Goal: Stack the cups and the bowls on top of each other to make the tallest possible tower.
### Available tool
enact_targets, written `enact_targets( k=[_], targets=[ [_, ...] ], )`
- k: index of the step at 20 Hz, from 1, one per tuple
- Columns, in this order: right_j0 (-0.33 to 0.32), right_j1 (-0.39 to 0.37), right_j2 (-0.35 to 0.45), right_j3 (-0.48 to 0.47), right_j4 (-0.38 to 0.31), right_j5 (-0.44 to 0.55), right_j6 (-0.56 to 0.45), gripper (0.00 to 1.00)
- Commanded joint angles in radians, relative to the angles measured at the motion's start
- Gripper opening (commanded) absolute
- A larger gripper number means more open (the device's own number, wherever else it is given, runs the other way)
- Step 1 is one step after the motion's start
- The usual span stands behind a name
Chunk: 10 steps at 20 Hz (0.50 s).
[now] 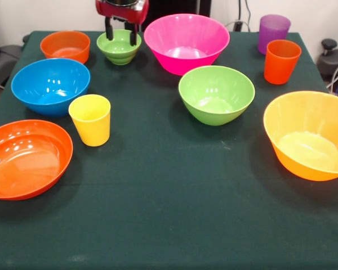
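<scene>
My gripper (121, 31) hangs at the far edge of the table, open, its two dark fingers (109, 28) just above the far rim of the small ribbed green bowl (119, 49). Nothing is held. Left of it sits the small red-orange bowl (65, 46). The large pink bowl (186, 42) stands to its right, and the medium green bowl (216, 94) is nearer the middle. The large yellow-orange bowl (310, 138) is at the right edge. The blue bowl (50, 85), yellow cup (90, 119) and shallow orange bowl (25, 158) are on the left. Every piece stands alone, upright.
An orange cup (281, 61) and a purple cup (274, 32) stand at the far right corner. A dark green cloth (169, 214) covers the table. Cables and dark objects lie beyond the right edge.
</scene>
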Motion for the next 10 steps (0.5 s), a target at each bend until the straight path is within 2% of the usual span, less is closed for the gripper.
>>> enact_targets(
  k=[1, 10],
  targets=[
    [-0.007, -0.011, 0.097, -0.077, -0.047, 0.132, -0.045, 1.00],
    [-0.001, -0.130, 0.091, -0.011, -0.027, 0.216, -0.023, 1.00]
  ],
)
